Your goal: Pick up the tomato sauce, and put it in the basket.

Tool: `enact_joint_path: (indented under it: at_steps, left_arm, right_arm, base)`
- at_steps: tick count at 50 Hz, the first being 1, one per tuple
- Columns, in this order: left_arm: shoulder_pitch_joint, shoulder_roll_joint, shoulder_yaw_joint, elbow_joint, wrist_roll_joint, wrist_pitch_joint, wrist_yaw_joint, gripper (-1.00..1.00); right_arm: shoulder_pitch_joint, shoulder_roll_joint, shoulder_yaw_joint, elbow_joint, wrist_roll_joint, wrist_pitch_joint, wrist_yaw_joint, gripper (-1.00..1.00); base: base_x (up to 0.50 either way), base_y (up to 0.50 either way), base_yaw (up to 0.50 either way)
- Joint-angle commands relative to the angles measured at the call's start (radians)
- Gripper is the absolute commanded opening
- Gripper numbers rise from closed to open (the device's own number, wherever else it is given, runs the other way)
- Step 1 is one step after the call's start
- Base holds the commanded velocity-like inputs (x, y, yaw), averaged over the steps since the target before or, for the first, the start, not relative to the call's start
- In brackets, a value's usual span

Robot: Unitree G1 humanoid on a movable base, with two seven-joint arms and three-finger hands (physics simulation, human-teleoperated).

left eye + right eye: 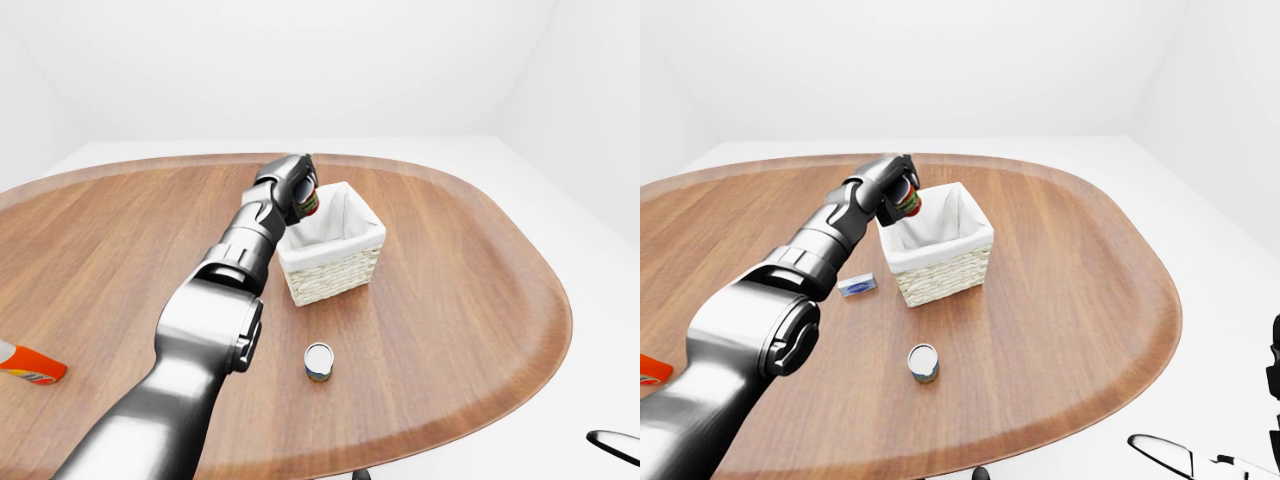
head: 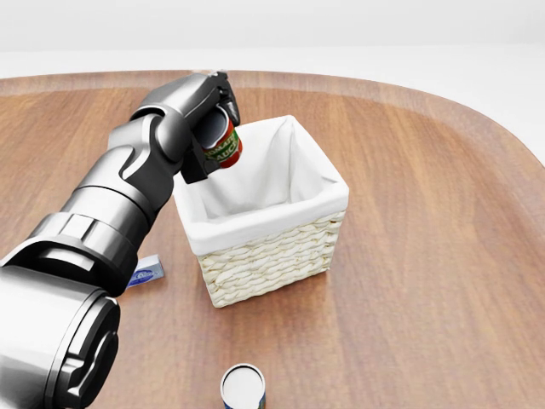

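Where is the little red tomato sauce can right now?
In the head view, the red tomato sauce can sits gripped in the left robot hand, over the top-left corner of the white-lined wicker basket.

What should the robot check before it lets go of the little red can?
1. Left robot hand gripping the red-and-green tomato sauce can: ok.
2. Can over the opening of the white-lined wicker basket: ok, though near its left wall in the head view.
3. Can upright: not ok, tilted.
4. Basket inside free of other things: ok.
5. Small white-topped tin and blue packet outside the basket: ok.
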Motion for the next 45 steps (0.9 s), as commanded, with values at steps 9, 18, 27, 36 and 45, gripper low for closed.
enact_joint_path:
  at_steps: [9,18,27,36,45]
  left_arm:
    - [0.039,-0.007,0.010,0.000,0.043,0.000,0.028,-1.00]
    - [0.033,-0.005,0.009,0.000,0.052,0.000,0.032,-1.00]
    - [0.028,-0.002,0.020,-0.001,0.037,0.000,0.008,1.00]
    - [0.019,-0.002,0.017,-0.003,0.026,0.000,-0.002,1.00]
    - [0.026,0.003,0.014,-0.002,0.028,0.000,0.001,1.00]
  right_arm:
    - [0.011,-0.015,0.020,0.000,-0.021,0.000,-0.020,1.00]
    - [0.012,-0.011,0.024,0.000,-0.024,0.000,-0.018,1.00]
    - [-0.008,0.002,0.017,0.000,-0.018,0.000,-0.002,1.00]
    - [-0.006,0.001,0.013,0.000,-0.014,0.000,-0.003,1.00]
    - [-0.001,-0.007,0.010,0.000,-0.012,0.000,-0.011,1.00]
  base:
    - [0.00,0.00,0.00]
    - [0.00,0.00,0.00]
    - [0.00,0.00,0.00]
    - [0.00,0.00,0.00]
    - [0.00,0.00,0.00]
